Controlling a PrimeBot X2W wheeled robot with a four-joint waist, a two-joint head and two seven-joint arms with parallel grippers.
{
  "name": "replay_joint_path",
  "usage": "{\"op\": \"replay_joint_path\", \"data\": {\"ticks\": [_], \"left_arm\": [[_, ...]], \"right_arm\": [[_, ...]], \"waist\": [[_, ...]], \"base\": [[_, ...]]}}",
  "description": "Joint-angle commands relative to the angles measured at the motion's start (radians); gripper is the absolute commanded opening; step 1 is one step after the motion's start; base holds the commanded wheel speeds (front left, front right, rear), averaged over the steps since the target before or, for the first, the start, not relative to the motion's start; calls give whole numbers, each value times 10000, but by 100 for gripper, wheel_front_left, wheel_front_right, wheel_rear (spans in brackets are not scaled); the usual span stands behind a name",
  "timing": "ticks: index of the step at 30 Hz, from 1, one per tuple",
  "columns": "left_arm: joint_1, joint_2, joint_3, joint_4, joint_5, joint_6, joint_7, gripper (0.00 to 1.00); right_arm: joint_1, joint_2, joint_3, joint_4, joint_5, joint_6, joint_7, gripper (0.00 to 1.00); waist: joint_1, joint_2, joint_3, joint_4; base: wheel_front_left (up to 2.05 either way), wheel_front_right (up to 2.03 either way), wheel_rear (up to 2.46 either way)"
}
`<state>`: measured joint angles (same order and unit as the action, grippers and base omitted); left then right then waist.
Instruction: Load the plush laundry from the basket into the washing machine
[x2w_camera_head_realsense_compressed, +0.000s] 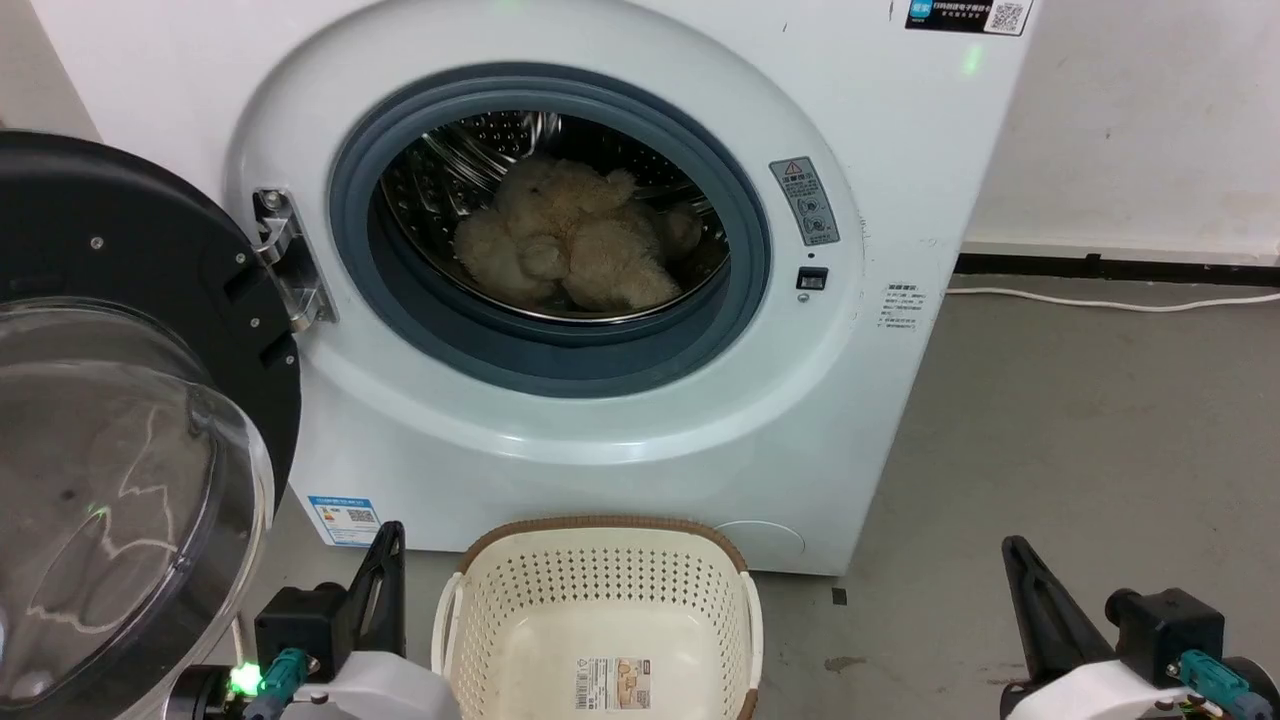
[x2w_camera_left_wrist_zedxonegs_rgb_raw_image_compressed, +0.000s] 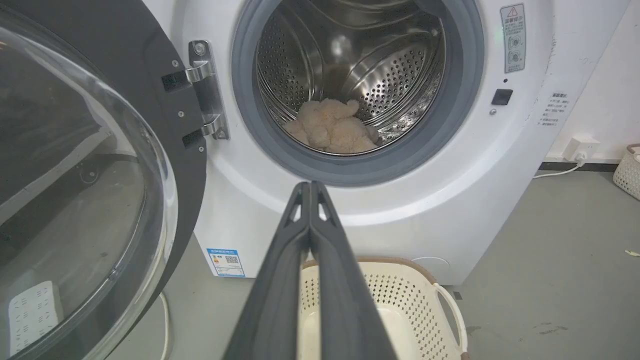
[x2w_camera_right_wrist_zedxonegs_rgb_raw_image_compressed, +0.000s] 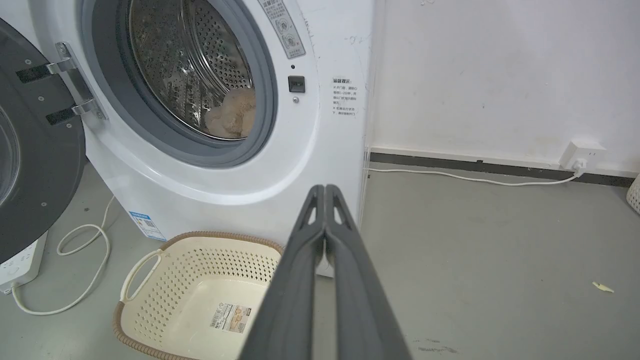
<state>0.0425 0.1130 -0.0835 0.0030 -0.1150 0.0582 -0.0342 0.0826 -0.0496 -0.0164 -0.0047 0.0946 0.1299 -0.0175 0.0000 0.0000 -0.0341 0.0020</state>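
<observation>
Cream-beige fur first: plush laundry (x2w_camera_head_realsense_compressed: 570, 245) heaped at 6 o'clock in the steel drum (x2w_camera_head_realsense_compressed: 470, 160), well inside the grey door seal (x2w_camera_head_realsense_compressed: 350, 230), nothing seen hanging over the lip. Around it, white washing machine (x2w_camera_head_realsense_compressed: 560, 450), with the clear-domed door (x2w_camera_head_realsense_compressed: 130, 420) swung out on its hinge (x2w_camera_head_realsense_compressed: 290, 260) at 9 o'clock of the opening. On the floor (x2w_camera_head_realsense_compressed: 1050, 430) at 6 o'clock of the machine and just in front of it, basket (x2w_camera_head_realsense_compressed: 600, 590) with bare bottom, label (x2w_camera_head_realsense_compressed: 612, 683) only. Judged: loading step as good as done, toy in and basket emptied. Little left for the task as worded, unless door-closing is included. Would then call for the left arm to get behind the door's outer edge at 9 o'clock and sweep it toward the seal, minding the hinge side and the basket below. Left gripper (x2w_camera_head_realsense_compressed: 392, 537) at 9 o'clock of the basket, close beside it. Right gripper (x2w_camera_head_realsense_compressed: 1012, 547) at 3 o'clock, farther off. Both pairs of fingers pressed together tip to tip in the wrist views, holding nothing. Toy at 1 o'clock from the left pair, 10 o'clock from the right pair, higher and well apart, down in the drum, not between any jaws nor touching them.
</observation>
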Motion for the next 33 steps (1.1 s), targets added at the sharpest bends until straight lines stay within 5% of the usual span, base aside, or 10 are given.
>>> {"op": "replay_joint_path", "data": {"ticks": [1, 33], "left_arm": [[-133, -44, 72, -21, 120, -68, 49, 0], [-359, -495, 662, -28, 915, -465, 276, 0]], "right_arm": [[-184, -4, 25, 30, -114, 5, 54, 0], [-680, -6, 132, 43, -757, 7, 148, 0]], "waist": [[0, 0, 11, -1], [0, 0, 266, -15]], "base": [[0, 0, 0], [0, 0, 0]]}}
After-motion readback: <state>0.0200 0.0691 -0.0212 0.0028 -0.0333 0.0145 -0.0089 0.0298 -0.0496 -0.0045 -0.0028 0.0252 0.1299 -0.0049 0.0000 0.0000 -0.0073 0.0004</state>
